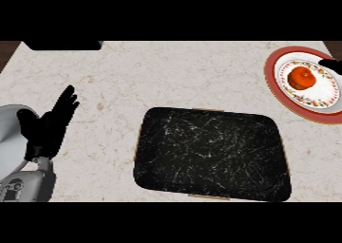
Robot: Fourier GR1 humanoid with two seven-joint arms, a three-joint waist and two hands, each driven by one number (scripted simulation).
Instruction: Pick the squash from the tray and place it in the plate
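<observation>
Head view: left robot hand (47,126) rests open, fingers up; right robot hand (337,65) sits at the plate (325,98) edge near the squash (300,78), can't tell its state.

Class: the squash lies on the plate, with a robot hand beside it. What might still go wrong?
1. The right robot hand hangs over the plate, close to the squash; pulling away, it might nudge the squash off.
2. The plate sits near the counter's right corner; a knock might push it towards the edge.
</observation>
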